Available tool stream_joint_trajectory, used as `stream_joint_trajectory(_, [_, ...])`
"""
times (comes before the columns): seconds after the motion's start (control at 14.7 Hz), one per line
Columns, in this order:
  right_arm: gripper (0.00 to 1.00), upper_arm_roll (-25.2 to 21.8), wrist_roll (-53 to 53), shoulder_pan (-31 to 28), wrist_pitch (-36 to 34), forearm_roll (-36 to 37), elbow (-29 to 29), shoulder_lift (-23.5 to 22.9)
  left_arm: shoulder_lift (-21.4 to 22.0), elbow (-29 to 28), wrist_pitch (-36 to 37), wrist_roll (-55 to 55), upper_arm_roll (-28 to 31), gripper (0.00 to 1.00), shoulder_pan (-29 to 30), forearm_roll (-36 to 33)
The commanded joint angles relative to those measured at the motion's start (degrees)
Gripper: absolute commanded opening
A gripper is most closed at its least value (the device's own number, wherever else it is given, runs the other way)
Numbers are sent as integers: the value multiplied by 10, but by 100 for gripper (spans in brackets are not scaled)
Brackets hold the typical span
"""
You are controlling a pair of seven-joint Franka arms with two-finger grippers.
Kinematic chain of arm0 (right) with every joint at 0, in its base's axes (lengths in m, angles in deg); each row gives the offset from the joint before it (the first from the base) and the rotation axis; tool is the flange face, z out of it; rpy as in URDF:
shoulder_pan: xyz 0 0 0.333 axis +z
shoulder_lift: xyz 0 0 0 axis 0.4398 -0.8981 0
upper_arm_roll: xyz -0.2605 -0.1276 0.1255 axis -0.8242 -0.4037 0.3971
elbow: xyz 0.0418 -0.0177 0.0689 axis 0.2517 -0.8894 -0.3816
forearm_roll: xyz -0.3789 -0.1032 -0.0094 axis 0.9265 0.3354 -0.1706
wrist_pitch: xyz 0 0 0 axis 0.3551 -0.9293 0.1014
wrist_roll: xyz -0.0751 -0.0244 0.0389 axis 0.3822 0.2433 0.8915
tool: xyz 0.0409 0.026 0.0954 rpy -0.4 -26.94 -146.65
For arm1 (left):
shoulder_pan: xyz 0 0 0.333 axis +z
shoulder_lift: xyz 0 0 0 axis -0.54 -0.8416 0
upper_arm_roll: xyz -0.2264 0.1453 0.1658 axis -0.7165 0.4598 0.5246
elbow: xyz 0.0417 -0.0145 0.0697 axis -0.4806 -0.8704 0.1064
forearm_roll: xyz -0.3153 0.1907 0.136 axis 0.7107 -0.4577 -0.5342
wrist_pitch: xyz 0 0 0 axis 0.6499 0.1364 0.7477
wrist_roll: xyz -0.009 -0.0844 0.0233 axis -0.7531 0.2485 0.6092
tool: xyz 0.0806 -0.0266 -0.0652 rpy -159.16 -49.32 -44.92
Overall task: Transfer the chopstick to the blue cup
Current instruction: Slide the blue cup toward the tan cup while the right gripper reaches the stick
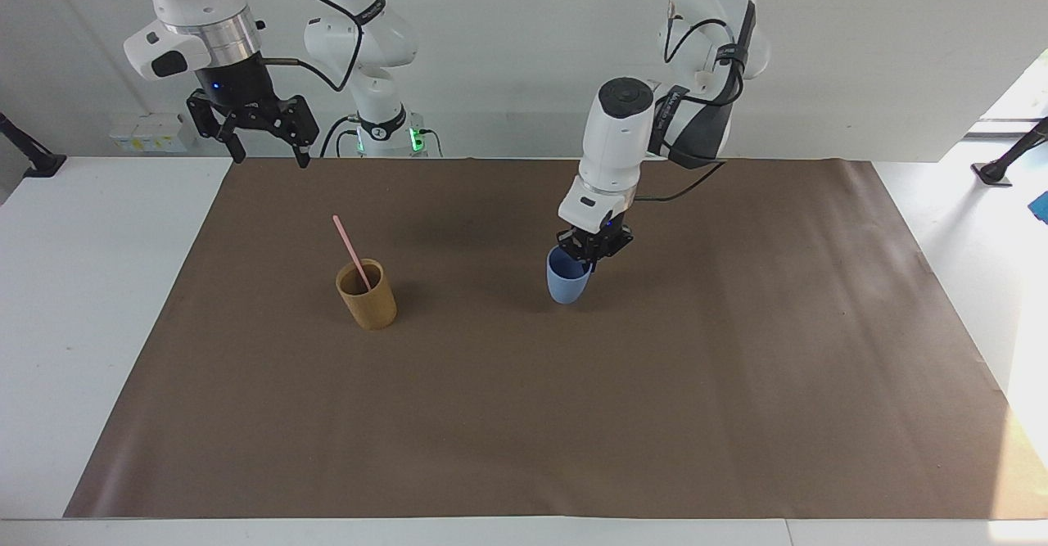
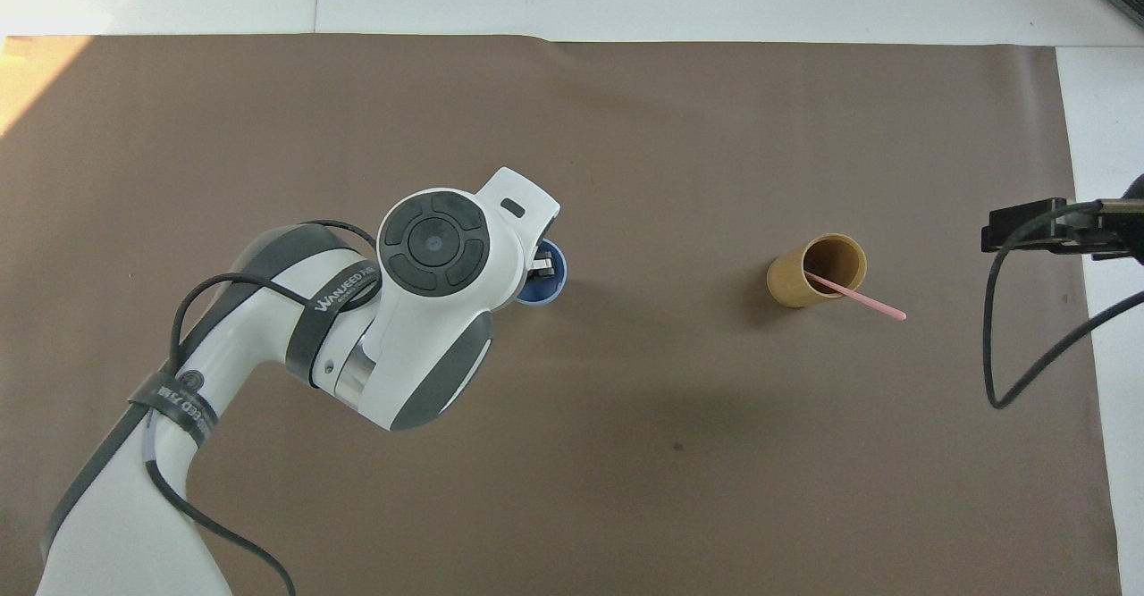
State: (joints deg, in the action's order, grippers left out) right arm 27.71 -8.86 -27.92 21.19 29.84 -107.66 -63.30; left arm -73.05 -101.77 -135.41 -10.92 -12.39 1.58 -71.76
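Observation:
The light blue cup point(image 1: 566, 282) is upright near the middle of the brown mat, mostly hidden under the arm in the overhead view point(image 2: 550, 285). My left gripper point(image 1: 591, 256) is shut on its rim, one finger inside the cup. The pale pink chopstick point(image 1: 350, 250) stands slanted in the tan cylindrical cup point(image 1: 367, 295), toward the right arm's end; both show in the overhead view, the chopstick point(image 2: 856, 297) in the tan cup point(image 2: 815, 271). My right gripper point(image 1: 260, 127) is open, high in the air over the mat's right end in the overhead view.
The brown mat point(image 1: 524, 415) covers most of the white table point(image 1: 90, 284). A black cable point(image 2: 1028, 337) hangs from the right arm at the edge of the overhead view.

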Motion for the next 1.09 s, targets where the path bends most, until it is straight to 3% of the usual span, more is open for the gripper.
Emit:
stream_joint_trajectory(0.0, [100,2,-37,-4,75,-11,-65,5,-24,17,-6,5,10,0,-17,2])
stream_joint_trajectory(0.27, [100,2,-47,2,152,-11,-152,3,-30,6,-28,5,9,0,-18,2])
stream_joint_trajectory(0.54, [100,4,-73,17,170,-12,-220,19,-41,0,-45,4,10,0,-19,2])
stream_joint_trajectory(0.61, [88,4,-90,17,171,-12,-230,21,-41,-1,-46,2,10,9,-18,2])
stream_joint_trajectory(0.68, [78,4,-105,17,172,-12,-238,24,-41,0,-43,0,10,26,-17,1])
stream_joint_trajectory(0.75, [67,4,-114,17,173,-12,-244,26,-41,0,-40,-1,10,72,-17,-3])
stream_joint_trajectory(0.82, [57,4,-125,17,173,-12,-247,26,-41,4,-34,0,12,100,-19,-5])
stream_joint_trajectory(1.02, [53,4,-164,16,171,-40,-264,35,-10,11,11,-6,15,100,-7,-18])
